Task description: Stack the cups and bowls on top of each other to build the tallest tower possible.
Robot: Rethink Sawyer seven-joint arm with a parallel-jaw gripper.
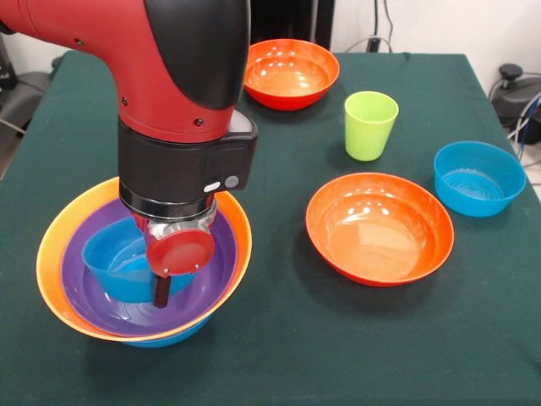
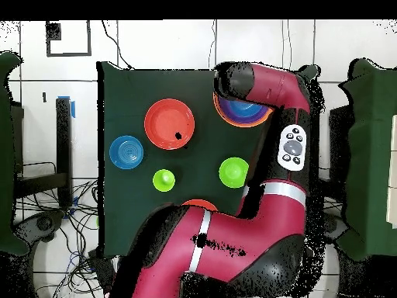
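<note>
The tool [image 1: 162,288] reaches into the blue bowl [image 1: 118,262] atop the tower [image 1: 59,254]; its grip cannot be told. The bowls look light, stiff, slippery; best held by the rim.

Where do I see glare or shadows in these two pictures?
Front view: white glare patches on the inside of the big orange bowl and the red-orange bowl; a soft shadow on the cloth to the left of the cup. Overhead view: the arm hides part of the tower; shadows there are hard to judge.
</note>
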